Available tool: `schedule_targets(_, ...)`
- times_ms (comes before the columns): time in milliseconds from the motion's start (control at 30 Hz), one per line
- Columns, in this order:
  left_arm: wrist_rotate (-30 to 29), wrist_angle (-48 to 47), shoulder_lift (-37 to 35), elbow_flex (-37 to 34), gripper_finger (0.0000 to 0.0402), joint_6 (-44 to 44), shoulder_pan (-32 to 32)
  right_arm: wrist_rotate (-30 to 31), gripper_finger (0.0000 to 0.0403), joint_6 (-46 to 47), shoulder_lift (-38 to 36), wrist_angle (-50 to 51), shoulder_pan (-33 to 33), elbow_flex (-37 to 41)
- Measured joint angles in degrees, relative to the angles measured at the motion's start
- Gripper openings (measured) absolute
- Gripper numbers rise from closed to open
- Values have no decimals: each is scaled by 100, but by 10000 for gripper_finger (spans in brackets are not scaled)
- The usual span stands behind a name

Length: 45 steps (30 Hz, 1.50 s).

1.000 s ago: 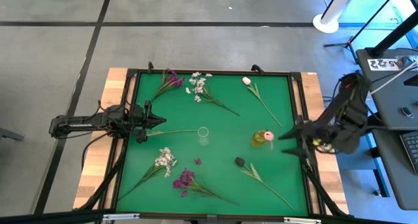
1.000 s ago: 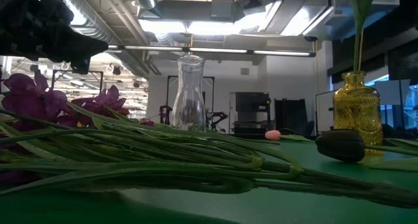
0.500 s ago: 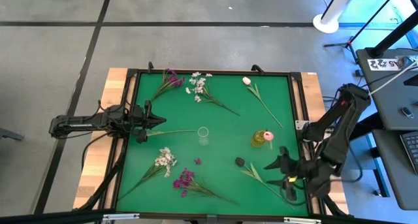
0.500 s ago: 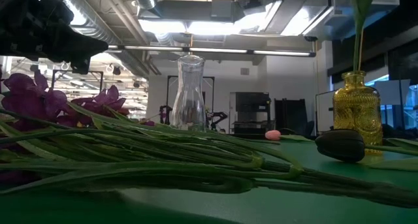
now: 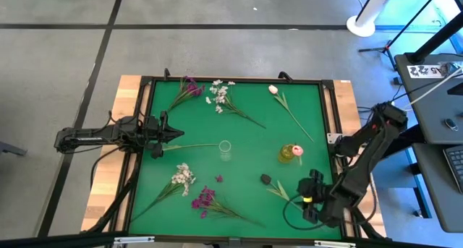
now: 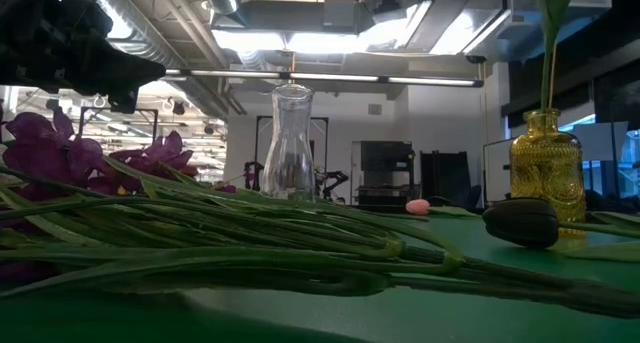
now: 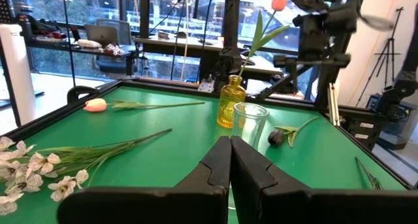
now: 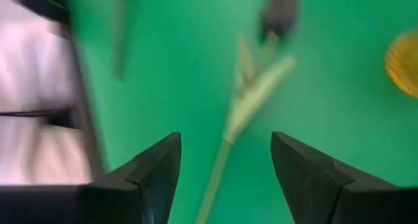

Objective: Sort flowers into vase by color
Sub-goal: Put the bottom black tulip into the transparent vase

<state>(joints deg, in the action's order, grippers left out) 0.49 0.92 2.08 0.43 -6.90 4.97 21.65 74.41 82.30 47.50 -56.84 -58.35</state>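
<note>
Overhead and wrist views of the green-topped desk (image 5: 239,139) with its black frame. The right claw (image 5: 307,204) hangs over the desk's near right corner, its two dark fingers (image 8: 157,168) spread wide with nothing between them; in its wrist view the green stem of the dark near-black tulip bud (image 5: 266,179) lies on the cloth in the gap between the fingers, the bud itself farther off. The left claw (image 5: 168,136) rests at the desk's left edge, its fingers (image 7: 219,168) pressed together with nothing visibly gripped.

A yellow patterned glass vase (image 5: 289,152) stands right of centre and holds one pink tulip; a clear glass vase (image 5: 225,150) stands near the middle with nothing in it. Loose flowers lie flat on the cloth: a magenta-purple spray (image 5: 189,87) and a white blossom spray (image 5: 220,94) along the far edge, a pale pink tulip (image 5: 273,90) far right, a second white spray (image 5: 183,177) and a second magenta spray (image 5: 205,199) near the front.

A white tag (image 5: 425,70) on the side table at right carries dark digits, not clearly readable.
</note>
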Motion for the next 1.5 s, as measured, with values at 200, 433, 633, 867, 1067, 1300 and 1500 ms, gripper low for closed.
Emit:
schedule_targets(200, 0, -1, 0, 0, 0, 0, 0, -494, 237, 544, 582, 310, 72, 0)
schedule_targets(433, 0, 0, -1, 0, 0, 2, 0, -472, 237, 1221, 1021, 262, 153, 0)
schedule_targets(633, 0, 1, -2, 0, 0, -4, 0, -477, 237, 1230, 1239, -263, 328, 1)
schedule_targets(867, 1, 12, -2, 0, 0, -4, -2, -429, 237, 933, 1593, -440, 442, 2)
schedule_targets(1067, 0, 16, 0, 0, 0, -2, -1, -543, 237, 931, 1846, -475, 497, 2)
schedule_targets(1300, 1, 18, -1, 0, 0, 0, -1, -671, 237, 933, 2104, -557, 522, -20)
schedule_targets(1500, 2, 20, 0, 0, 0, 0, -2, -756, 204, 931, 2136, -572, 514, -22)
